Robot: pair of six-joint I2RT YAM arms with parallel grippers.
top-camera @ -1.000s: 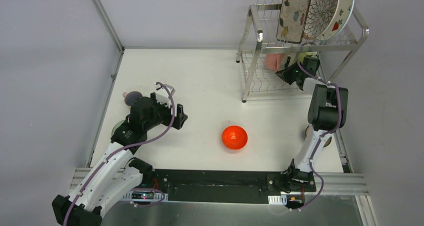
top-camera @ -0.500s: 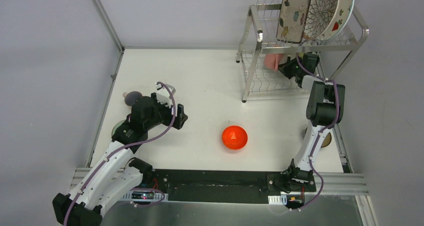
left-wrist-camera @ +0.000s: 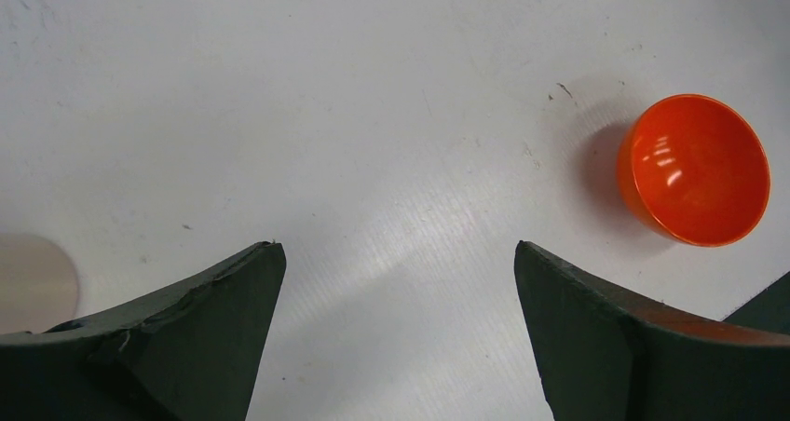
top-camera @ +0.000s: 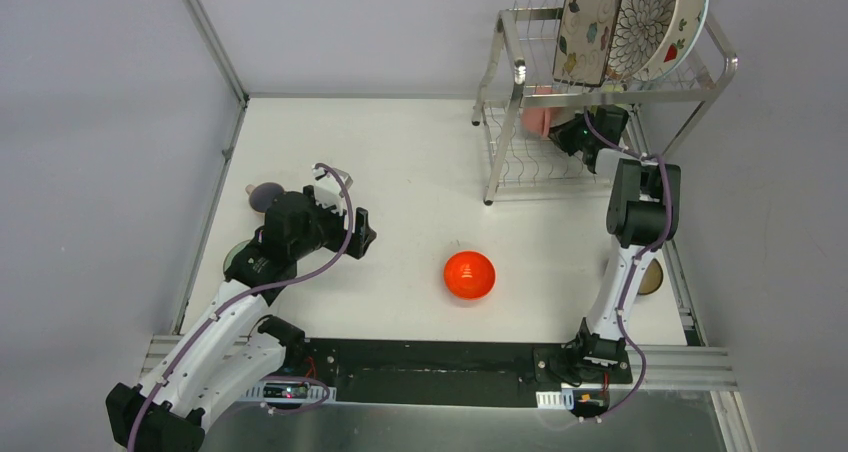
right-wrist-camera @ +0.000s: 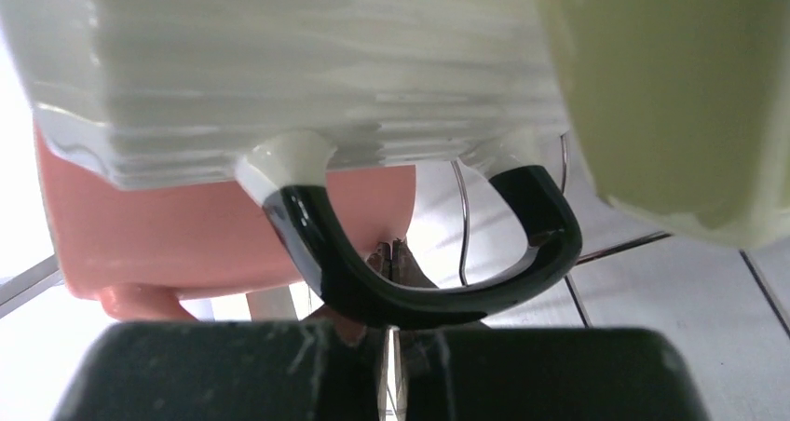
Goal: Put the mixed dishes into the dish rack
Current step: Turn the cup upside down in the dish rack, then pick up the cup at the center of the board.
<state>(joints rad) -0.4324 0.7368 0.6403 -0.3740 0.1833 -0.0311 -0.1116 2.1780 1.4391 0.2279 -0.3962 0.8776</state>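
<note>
On the rack point(top-camera: 510, 72), plates point(top-camera: 640, 22) stand on edge up top, a pink cup point(right-wrist-camera: 233, 225) below. The right gripper point(right-wrist-camera: 393, 346), shut on nothing, is pushing against it. The left gripper point(left-wrist-camera: 398, 253) gapes empty, well left of the rack.

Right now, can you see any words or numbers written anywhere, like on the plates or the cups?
No text: nothing can be read in any view.
The floral plate and petal plate in the dish rack: pictures only, no words.
The red-orange bowl, white cup and pink cup: plain where they show.
The small boards at the arm bases: too small to read.
</note>
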